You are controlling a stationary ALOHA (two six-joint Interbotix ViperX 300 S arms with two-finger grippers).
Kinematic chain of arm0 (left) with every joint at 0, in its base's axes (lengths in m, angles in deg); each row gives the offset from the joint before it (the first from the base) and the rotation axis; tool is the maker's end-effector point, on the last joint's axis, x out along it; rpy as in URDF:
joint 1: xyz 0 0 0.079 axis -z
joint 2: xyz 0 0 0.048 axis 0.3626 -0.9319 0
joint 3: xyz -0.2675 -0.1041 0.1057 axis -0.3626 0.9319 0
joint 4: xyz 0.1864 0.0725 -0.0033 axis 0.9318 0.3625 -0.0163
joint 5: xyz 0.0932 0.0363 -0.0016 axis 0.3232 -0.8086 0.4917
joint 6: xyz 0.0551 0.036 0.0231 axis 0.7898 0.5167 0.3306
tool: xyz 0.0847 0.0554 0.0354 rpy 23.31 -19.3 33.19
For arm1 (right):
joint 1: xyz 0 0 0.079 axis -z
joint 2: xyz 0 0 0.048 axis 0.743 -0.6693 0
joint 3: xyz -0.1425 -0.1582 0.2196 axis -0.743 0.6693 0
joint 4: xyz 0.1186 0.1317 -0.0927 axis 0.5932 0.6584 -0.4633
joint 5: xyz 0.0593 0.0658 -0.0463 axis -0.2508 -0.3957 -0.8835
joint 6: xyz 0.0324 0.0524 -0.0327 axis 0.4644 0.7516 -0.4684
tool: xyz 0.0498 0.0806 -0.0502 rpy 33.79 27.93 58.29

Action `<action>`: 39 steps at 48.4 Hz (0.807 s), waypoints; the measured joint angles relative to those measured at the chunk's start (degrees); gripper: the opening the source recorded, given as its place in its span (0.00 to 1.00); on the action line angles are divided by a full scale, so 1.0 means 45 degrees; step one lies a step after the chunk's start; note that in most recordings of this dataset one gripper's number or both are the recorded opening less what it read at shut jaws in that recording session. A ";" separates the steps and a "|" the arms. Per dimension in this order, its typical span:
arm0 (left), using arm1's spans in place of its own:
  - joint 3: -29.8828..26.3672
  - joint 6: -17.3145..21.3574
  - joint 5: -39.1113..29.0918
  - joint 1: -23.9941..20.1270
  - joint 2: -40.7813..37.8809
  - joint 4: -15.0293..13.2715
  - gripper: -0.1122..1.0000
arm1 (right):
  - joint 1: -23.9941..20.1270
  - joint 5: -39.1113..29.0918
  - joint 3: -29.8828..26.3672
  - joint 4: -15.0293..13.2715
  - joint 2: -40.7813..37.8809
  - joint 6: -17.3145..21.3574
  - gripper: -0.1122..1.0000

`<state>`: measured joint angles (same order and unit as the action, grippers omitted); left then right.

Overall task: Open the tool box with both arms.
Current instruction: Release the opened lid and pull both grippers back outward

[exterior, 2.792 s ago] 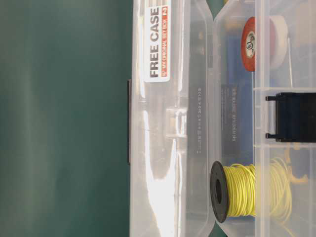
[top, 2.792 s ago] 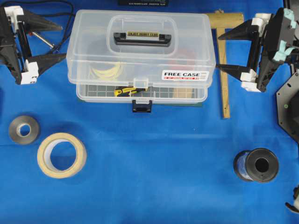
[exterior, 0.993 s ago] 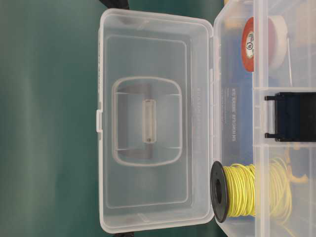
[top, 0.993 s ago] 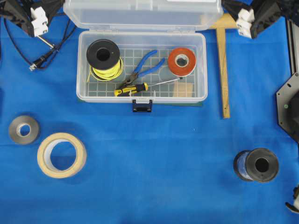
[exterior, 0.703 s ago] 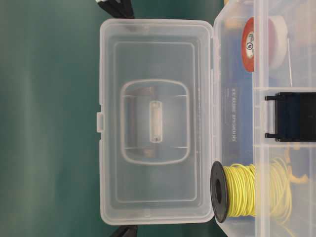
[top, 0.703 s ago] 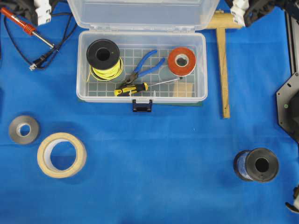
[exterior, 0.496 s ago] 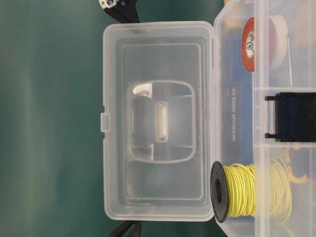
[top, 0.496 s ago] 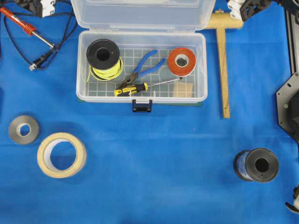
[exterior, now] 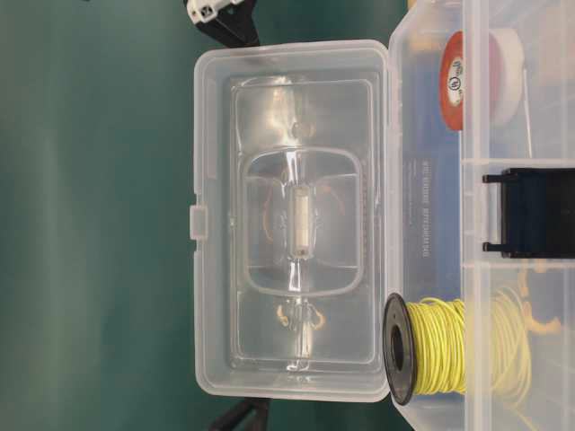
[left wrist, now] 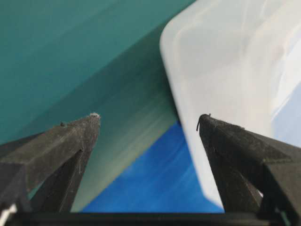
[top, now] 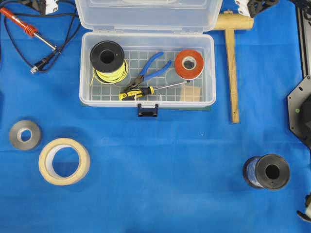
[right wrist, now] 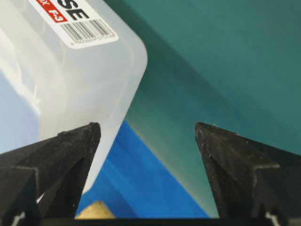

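The clear tool box (top: 83, 73) stands open on the blue cloth, its black latch (top: 147, 110) at the front. Its lid (top: 146, 14) leans back past upright, its inside showing in the table-level view (exterior: 296, 215). My left gripper (left wrist: 148, 117) is open beside the lid's left end (left wrist: 225, 70) and grips nothing. My right gripper (right wrist: 146, 126) is open beside the lid's right end (right wrist: 70, 80), also empty. Overhead, only the white mounts of the left arm (top: 48, 5) and the right arm (top: 245, 6) show at the top edge.
Inside the box lie a yellow wire spool (top: 107, 57), blue pliers (top: 150, 68), a screwdriver (top: 137, 92) and red tape (top: 189, 63). A soldering iron (top: 24, 26), wooden mallet (top: 232, 63), grey roll (top: 25, 134), masking tape (top: 64, 161) and black spool (top: 268, 171) surround it.
The lid has swung from partly open to upright and now leans further back. Both grippers have drawn back toward the far edge, almost out of the overhead view.
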<state>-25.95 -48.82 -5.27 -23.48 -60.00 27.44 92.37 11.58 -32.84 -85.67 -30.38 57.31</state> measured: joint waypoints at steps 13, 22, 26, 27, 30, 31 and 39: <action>0.1211 0.0000 -0.0527 -0.0488 0.1562 0.0000 0.92 | 0.0547 -0.1113 0.1055 0.0000 0.1992 -0.0039 0.86; 0.1953 0.0000 -0.0742 -0.0547 0.3027 0.0000 0.92 | 0.0625 -0.1719 0.1562 0.0000 0.3184 -0.0039 0.86; 0.2109 -0.0020 -0.0801 -0.0547 0.3496 0.0020 0.92 | 0.0645 -0.1816 0.1621 0.0000 0.3320 0.0020 0.86; 0.2148 -0.0020 -0.0820 -0.0566 0.3594 0.0000 0.92 | 0.0645 -0.1816 0.1641 0.0000 0.3320 0.0020 0.86; 0.2227 -0.0039 -0.0898 -0.0566 0.3828 0.0000 0.92 | 0.0645 -0.1816 0.1621 0.0000 0.3242 0.0039 0.86; 0.2227 -0.0059 -0.0938 -0.0566 0.3867 0.0000 0.92 | 0.0645 -0.1816 0.1621 0.0000 0.3203 0.0059 0.86; 0.2324 -0.0195 -0.1309 -0.0234 0.4121 0.0000 0.92 | 0.0234 -0.1777 0.1621 0.0098 0.3027 0.0156 0.86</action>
<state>-15.49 -49.70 -11.16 -24.53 -41.46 27.44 93.42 3.58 -25.55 -85.23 -16.76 58.01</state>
